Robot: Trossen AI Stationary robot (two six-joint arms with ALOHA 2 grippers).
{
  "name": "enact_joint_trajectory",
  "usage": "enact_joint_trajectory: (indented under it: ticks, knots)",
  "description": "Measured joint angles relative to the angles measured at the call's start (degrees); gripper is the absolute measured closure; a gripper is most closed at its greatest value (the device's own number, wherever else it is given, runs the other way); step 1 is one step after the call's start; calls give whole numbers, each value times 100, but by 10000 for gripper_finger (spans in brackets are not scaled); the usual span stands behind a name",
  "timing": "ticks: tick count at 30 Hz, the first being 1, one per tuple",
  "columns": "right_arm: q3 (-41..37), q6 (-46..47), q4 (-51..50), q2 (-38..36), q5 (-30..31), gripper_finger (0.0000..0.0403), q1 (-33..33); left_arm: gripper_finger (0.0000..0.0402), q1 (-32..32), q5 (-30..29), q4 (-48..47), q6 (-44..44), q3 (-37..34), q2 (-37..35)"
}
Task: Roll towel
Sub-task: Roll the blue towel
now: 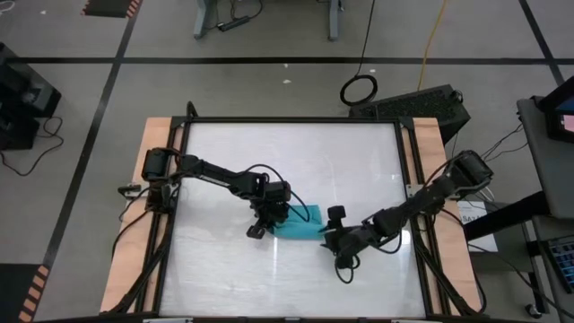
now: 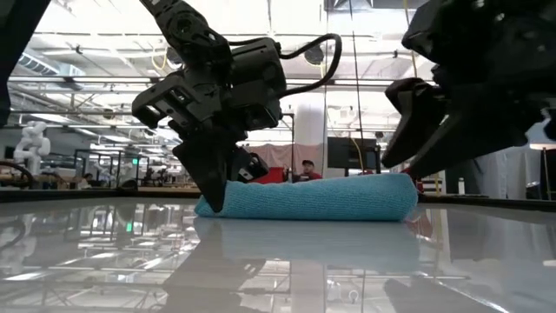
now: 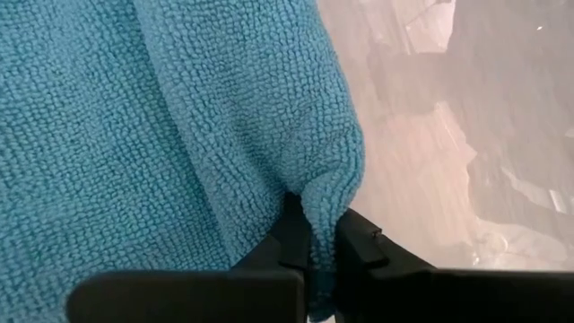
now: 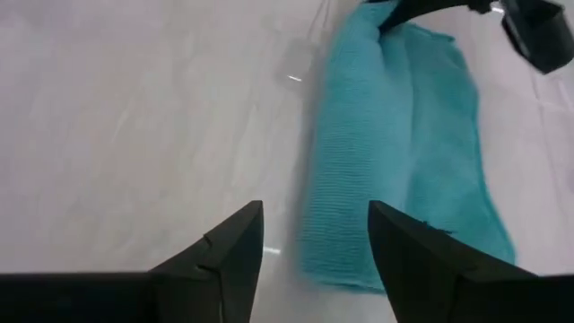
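The teal towel lies on the white tabletop as a thick, partly rolled bundle, long side across the low view. My left gripper is at the towel's left end, shut on it, as the left wrist view shows. My right gripper is open at the towel's right end. In the right wrist view its fingers stand above the table with the towel's near end between and ahead of them, and no touch shows. My left gripper pinches a fold of the towel's edge between its two fingers, at the towel's left end. The fingers slant down from above and from the table's left. The towel rests on the table, slack.
Wooden side rails and a black frame border the tabletop. Bare white surface lies on the near side and the far side of the towel. People and machines show in the room beyond the table.
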Motion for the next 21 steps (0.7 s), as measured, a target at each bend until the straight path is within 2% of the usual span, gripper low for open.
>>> enact_joint_trajectory:
  ticks: [5,12,21]
  knots:
    - [2,-348,16,1,-75,211,-222,384,16,36,2,0,0,0]
    - [2,-699,60,130,-638,211,-388,384,116,208,-28,-20,0,0]
    - [9,-736,119,548,-582,211,-426,384,205,476,-24,2,0,0]
